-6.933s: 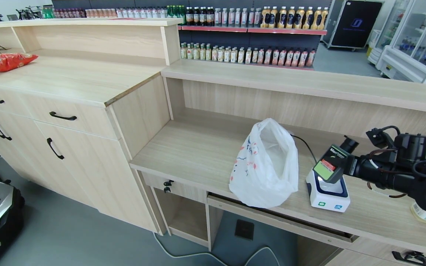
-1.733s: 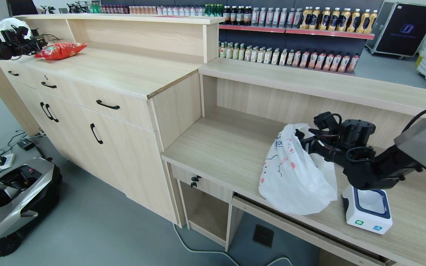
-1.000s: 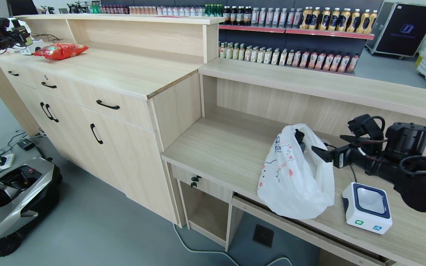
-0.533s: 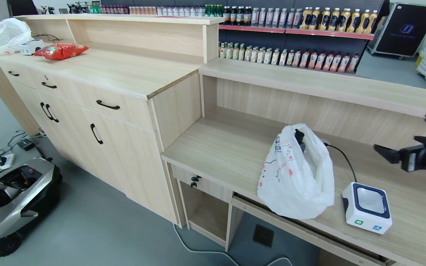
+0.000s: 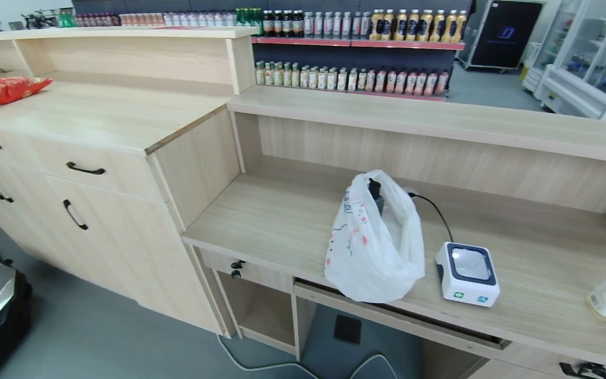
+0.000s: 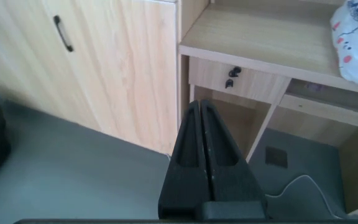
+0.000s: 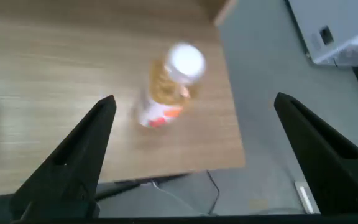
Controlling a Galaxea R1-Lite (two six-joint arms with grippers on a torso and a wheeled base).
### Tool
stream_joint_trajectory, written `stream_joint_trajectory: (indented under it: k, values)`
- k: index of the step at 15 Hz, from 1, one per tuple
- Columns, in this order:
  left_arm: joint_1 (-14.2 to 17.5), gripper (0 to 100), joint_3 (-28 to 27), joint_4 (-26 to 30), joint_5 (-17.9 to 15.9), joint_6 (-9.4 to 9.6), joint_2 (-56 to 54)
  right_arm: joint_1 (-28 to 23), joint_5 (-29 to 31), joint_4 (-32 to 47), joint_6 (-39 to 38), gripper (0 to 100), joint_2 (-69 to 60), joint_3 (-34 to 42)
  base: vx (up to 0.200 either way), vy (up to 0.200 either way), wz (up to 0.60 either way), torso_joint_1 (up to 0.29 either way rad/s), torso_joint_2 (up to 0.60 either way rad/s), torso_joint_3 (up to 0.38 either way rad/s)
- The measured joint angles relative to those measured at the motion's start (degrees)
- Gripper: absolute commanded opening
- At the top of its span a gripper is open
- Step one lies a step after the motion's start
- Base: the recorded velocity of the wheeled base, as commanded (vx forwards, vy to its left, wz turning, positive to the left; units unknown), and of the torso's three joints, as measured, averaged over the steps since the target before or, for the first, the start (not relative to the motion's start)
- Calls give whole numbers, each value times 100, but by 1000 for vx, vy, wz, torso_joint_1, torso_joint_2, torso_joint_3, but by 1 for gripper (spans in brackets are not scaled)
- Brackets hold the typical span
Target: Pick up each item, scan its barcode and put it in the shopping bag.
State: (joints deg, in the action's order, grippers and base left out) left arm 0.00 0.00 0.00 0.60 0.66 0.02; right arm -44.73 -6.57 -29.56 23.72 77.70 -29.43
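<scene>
Two grippers are reported.

1. Right gripper: its fingers are spread wide apart and hold nothing. It hangs above the bottle, which is seen from above with its white cap toward the camera. The bottle sits within the gap between the two fingers, nearer one than the other and touching neither.
2. Left gripper: its fingers are pressed together and empty. It points down at the floor in front of the cabinet, well apart from all task items.

Item positions on the lower counter:
- The bottle is at the robot's far right, near the front edge.
- The scanner is just beside the shopping bag, on the bag's right, with its window facing up.
- The shopping bag stands open, with a dark item showing in its mouth.

A red snack packet lies on the raised counter at far left, well apart from the bag.
</scene>
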Motion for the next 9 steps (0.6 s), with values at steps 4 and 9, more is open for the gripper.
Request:
stream_joint_trajectory:
  k: [4, 9]
  values:
    - [0, 0, 0, 2, 0, -1, 0, -168, -306, -304, -519, 100, 212, -11, 0, 0, -150, -1, 1, 3]
    - [0, 0, 0, 0, -2, -1, 0, -67, -1732, -1482, -870, 100, 1469, -65, 0, 0, 0, 0, 0, 0]
